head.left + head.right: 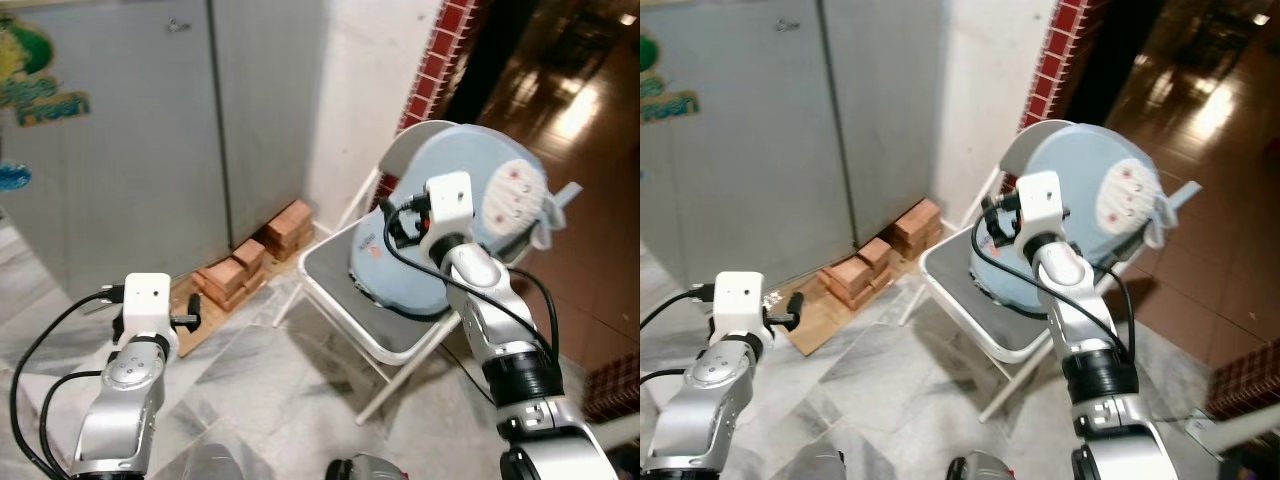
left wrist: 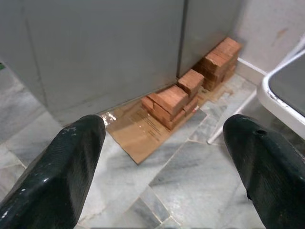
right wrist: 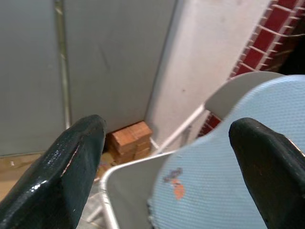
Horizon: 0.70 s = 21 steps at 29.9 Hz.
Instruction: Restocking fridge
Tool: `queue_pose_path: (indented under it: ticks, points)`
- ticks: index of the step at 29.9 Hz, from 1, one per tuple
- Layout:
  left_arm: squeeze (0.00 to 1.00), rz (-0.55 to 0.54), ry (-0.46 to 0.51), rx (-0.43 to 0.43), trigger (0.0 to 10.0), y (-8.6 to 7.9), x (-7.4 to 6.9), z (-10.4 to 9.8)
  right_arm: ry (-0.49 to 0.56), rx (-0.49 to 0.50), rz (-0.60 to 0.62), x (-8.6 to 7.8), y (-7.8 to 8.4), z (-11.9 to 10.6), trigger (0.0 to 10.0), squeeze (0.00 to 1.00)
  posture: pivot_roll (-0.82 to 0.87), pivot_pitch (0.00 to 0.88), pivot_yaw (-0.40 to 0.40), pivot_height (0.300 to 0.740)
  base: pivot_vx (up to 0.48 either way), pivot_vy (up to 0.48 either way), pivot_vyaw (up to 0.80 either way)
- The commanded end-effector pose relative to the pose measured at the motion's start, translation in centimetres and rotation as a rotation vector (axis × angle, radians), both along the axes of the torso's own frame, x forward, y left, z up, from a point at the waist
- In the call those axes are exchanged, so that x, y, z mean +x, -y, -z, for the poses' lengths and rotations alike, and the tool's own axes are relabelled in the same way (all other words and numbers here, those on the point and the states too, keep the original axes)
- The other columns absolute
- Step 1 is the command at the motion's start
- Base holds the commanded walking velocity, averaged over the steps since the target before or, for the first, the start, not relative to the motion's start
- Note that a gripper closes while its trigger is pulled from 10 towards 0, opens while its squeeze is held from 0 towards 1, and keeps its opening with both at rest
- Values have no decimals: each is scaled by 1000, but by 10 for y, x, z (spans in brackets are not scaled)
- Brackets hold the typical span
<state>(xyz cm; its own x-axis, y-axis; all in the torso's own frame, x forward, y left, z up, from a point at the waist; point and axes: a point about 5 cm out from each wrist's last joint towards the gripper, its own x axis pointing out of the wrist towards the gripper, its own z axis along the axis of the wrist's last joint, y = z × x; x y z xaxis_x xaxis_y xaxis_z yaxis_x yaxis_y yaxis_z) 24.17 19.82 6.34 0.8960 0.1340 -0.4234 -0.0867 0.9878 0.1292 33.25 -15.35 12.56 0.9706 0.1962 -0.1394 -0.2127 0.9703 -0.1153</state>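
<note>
From my head cameras, my left gripper [image 1: 190, 320] hangs low over the grey-veined marble floor [image 1: 270, 390], aimed toward the tall grey metal fridge doors [image 1: 150, 130], which are closed. My right gripper [image 1: 392, 228] is raised in front of a white folding chair with a dark grey seat [image 1: 335, 265], just short of the big round pale-blue fabric cushion [image 1: 470, 200] propped against the chair's back. Between my two grippers, at the foot of the fridge, sit stacks of reddish-brown bricks [image 1: 255, 260] on a flat sheet of brown cardboard [image 1: 205, 322].

Through my left wrist camera, my jaws stand wide apart, released, holding nothing; one black finger [image 2: 57, 176] shows at each side. Ahead between them lie the bricks [image 2: 174, 100] on the cardboard [image 2: 140, 131], with the closed fridge [image 2: 105, 47] beyond and the chair's white edge [image 2: 281, 107] off by the other finger.

Through my right wrist camera, my jaws are likewise spread and empty, fingers [image 3: 71, 171] apart. Between them I see the blue cushion [image 3: 224, 181] with a small orange mark, close ahead, the chair seat rim [image 3: 128, 164], bricks [image 3: 128, 140] farther off, and the grey fridge doors [image 3: 95, 52] behind.
</note>
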Motion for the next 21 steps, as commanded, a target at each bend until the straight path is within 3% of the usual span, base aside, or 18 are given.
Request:
queue_pose_path:
  ticks: [1,6,11,21]
  points:
    - [0,-8,5,19,10000,-4,-1,0,14,-3,7,-2,0,-4,10000,0,73,37,-88,740,0,480,0]
    - [0,2,59,43,10000,-6,3,-6,-32,-29,17,-10,4,7,10000,0,71,37,-87,740,0,480,-235]
    - [0,-2,155,41,10000,-8,5,-16,-92,-36,16,-23,4,22,10000,0,71,40,-92,740,0,480,-800]
    - [0,-2,187,7,10000,-8,6,-20,-114,-25,9,-26,0,26,10000,0,74,43,-98,740,0,480,-800]
